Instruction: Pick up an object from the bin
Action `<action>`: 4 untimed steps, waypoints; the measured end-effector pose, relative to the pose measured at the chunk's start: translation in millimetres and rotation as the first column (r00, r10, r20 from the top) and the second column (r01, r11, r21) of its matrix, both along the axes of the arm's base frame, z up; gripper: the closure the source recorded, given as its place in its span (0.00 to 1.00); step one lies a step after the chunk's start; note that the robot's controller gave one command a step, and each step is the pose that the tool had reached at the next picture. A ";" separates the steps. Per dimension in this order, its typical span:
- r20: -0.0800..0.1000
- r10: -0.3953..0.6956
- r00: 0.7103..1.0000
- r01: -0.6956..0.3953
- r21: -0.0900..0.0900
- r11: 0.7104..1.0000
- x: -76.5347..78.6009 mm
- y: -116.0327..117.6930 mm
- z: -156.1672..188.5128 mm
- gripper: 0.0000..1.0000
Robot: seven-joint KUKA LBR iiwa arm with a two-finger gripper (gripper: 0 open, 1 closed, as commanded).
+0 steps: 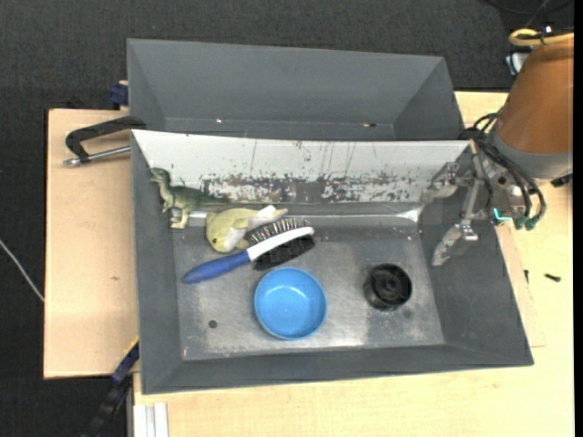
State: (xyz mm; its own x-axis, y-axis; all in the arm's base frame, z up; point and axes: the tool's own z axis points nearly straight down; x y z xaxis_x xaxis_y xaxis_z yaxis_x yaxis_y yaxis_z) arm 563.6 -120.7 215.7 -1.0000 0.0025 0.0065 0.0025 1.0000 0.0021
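We see the gripper [453,244] hanging above the right wall of the bin [150,289], empty; we cannot tell whether it is spread or pressed together. The nearest thing to it is a black round part [388,287], which lies alone on the bin floor, right of centre and nearer the front edge than the back. It is squat and disc-like, with a raised centre. We judge it to be hard plastic or rubber: light, stiff, not fragile, and possibly smooth enough to slip. We recommend taking hold across its outer rim from above, or on the raised centre if the rim proves too wide. The blue bowl [290,303] stands well apart, toward the front centre. The brush [264,247], yellow-green soft toy [223,228] and green dinosaur figure [173,203] cluster near the back left corner.
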 end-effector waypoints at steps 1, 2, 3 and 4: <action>0.011 0.389 0.921 -0.389 -0.003 0.921 -14.5 19.5 -144.0 0.00; 0.014 0.649 0.761 -0.649 -0.006 0.761 -8.2 65.5 -114.0 0.00; 0.011 0.877 0.481 -0.877 -0.009 0.481 17.4 36.6 -114.6 0.00; 0.007 0.996 0.084 -0.996 -0.004 0.084 11.7 73.5 -143.6 0.00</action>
State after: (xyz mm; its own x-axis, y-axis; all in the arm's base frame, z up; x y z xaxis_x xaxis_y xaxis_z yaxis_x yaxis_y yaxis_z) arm 575.3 -47.2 72.1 -0.0863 -0.9963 -0.0007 -0.9963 0.0863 -0.0024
